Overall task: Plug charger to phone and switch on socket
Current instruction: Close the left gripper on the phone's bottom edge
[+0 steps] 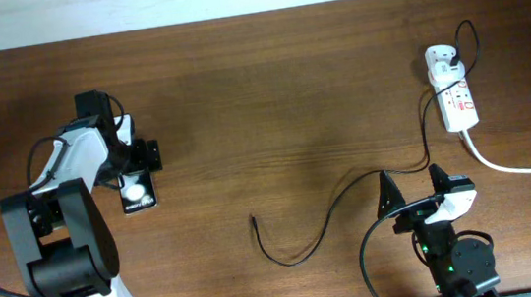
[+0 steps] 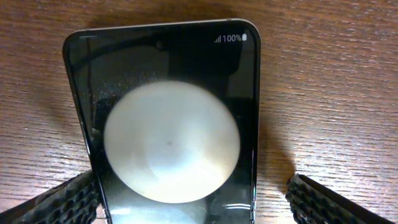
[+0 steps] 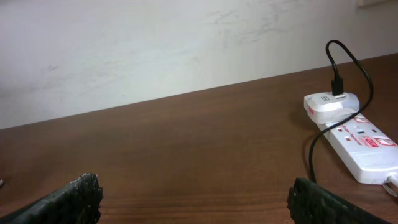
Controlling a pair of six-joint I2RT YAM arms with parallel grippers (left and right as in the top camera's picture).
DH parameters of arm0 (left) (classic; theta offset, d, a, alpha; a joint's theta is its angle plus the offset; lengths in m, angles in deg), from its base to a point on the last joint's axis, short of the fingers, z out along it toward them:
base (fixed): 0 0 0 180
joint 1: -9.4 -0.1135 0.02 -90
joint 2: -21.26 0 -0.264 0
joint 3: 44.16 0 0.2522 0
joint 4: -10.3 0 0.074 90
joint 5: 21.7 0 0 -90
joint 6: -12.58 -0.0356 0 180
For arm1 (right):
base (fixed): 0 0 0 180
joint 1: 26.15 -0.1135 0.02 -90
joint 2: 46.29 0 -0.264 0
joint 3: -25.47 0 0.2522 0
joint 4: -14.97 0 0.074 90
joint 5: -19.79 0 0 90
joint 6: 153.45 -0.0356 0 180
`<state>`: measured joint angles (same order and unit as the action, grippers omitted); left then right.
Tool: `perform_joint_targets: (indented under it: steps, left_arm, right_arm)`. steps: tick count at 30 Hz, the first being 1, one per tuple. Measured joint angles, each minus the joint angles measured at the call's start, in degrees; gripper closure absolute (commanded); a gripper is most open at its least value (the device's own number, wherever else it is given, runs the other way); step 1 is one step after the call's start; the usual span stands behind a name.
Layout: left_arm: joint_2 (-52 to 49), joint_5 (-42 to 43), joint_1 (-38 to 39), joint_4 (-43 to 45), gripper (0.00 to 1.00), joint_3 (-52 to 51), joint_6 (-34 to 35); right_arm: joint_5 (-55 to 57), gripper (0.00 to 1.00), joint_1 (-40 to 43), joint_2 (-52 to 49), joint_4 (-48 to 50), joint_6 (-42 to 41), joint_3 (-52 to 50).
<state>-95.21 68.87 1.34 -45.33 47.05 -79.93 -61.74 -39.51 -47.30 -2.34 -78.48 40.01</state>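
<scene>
Brown wood table (image 1: 259, 90) held no containers. Nearest, right end effector (image 1: 412, 182) stood wide and empty, charger (image 1: 331, 206) cable passing beside it, tip loose mid-table. Further, left end effector (image 2: 196, 208) was wide, straddling flat phone (image 2: 168, 124). Farthest, socket (image 1: 459, 103). Risks: unheld glossy phone sliding during plugging; cable snagging.

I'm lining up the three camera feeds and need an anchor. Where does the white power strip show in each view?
Overhead: the power strip lies near the upper right corner.
Left wrist: not in it; the phone fills the picture.
Right wrist: the strip sits at the right edge, below mid-height.
Shared landmark: the white plug adapter plugged into the strip's end, seen overhead and in the right wrist view.
</scene>
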Motion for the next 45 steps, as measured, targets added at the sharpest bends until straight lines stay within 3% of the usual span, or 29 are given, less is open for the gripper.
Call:
perform_joint_targets:
  steps: [8, 19, 36, 45]
  left_arm:
    - [0.00, -1.03, 0.00, -0.74, 0.01, 0.00, 0.04]
    - [0.00, -0.96, 0.00, 4.68, 0.01, -0.61, 0.81]
    - [0.44, -4.26, 0.00, -0.17, 0.01, -0.48, 3.89]
    - [0.98, -3.37, -0.13, 2.08, 0.01, -1.73, 3.43]
  right_arm:
    - [0.00, 0.01, 0.00, 0.00, 0.00, 0.00, 0.00]
    - [0.00, 0.01, 0.00, 0.00, 0.00, 0.00, 0.00]
    - [0.00, 0.01, 0.00, 0.00, 0.00, 0.02, 0.00]
    - [0.00, 0.01, 0.02, 0.00, 0.00, -0.02, 0.00]
